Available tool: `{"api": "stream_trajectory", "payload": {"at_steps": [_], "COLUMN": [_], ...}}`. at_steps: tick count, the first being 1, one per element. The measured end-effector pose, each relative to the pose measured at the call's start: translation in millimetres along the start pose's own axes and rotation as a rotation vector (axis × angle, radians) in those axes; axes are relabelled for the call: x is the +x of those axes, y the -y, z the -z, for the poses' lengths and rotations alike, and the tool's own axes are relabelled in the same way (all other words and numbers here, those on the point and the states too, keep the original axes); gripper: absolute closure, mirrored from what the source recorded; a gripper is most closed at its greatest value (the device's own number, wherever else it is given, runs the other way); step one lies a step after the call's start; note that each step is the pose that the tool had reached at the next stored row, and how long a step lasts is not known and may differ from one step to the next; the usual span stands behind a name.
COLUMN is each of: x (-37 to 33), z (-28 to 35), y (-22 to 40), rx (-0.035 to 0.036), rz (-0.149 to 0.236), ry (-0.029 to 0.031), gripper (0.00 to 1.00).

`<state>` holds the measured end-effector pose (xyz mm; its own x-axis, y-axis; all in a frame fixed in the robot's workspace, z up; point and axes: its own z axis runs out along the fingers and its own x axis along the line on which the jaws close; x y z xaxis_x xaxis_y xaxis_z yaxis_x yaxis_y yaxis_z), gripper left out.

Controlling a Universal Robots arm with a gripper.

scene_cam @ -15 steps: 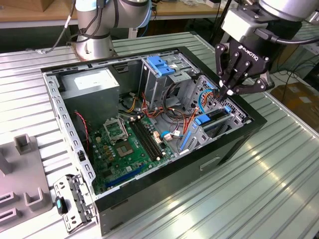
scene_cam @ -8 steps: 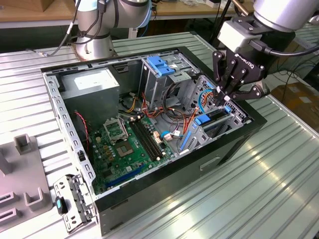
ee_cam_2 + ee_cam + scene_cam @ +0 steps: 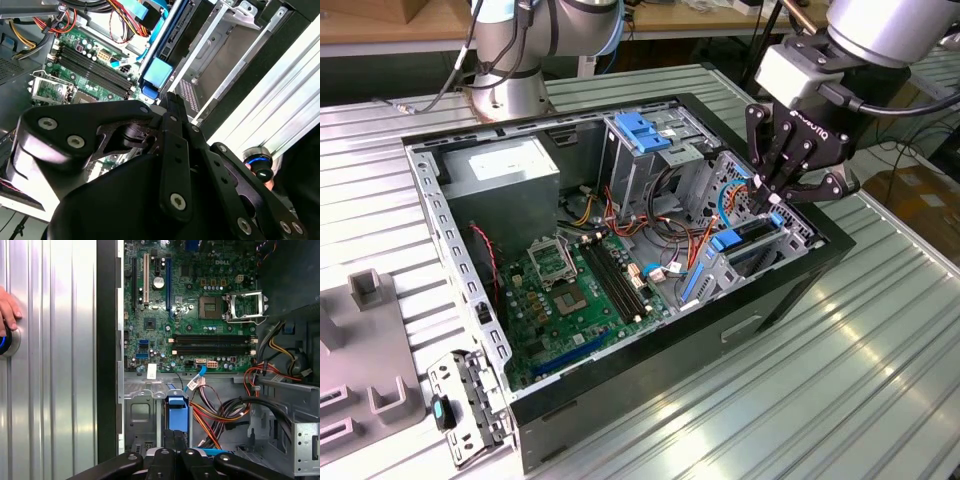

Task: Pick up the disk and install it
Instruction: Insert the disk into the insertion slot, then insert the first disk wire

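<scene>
The disk [image 3: 725, 241] stands on edge in the drive bay at the exterior view's right side of the open computer case [image 3: 790, 290]; its blue carrier frame and blue tab face up. My gripper [image 3: 766, 197] hangs right over the disk's far end, fingers shut together with nothing between them, tips at or just above the carrier. In the second wrist view the shut fingers [image 3: 172, 107] end beside the disk's blue tab [image 3: 159, 71]. In the first wrist view the tab [image 3: 177, 412] lies just beyond the fingertips [image 3: 168, 440].
Inside the case are the green motherboard [image 3: 575, 290], a grey power-supply box [image 3: 505, 165], a grey cage with a blue latch [image 3: 640, 130] and loose cables [image 3: 665, 235]. A person's hand [image 3: 7, 310] rests by a button on the slatted table. A grey fixture [image 3: 360, 350] stands at the exterior view's left.
</scene>
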<state>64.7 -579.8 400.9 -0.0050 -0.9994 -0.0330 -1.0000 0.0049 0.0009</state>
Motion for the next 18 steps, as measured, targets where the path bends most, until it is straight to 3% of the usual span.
{"api": "stream_trajectory", "payload": {"at_steps": [8, 14, 18], "x": [0.0, -0.1, -0.1], "z": [-0.2, -0.6, -1.3], "y": [1.1, 24.7, 36.0], "rx": [0.0, 0.0, 0.0], "rz": [0.0, 0.0, 0.0], "ry": [0.0001, -0.0015, -0.0016], "gripper": [0.89, 0.89, 0.89]}}
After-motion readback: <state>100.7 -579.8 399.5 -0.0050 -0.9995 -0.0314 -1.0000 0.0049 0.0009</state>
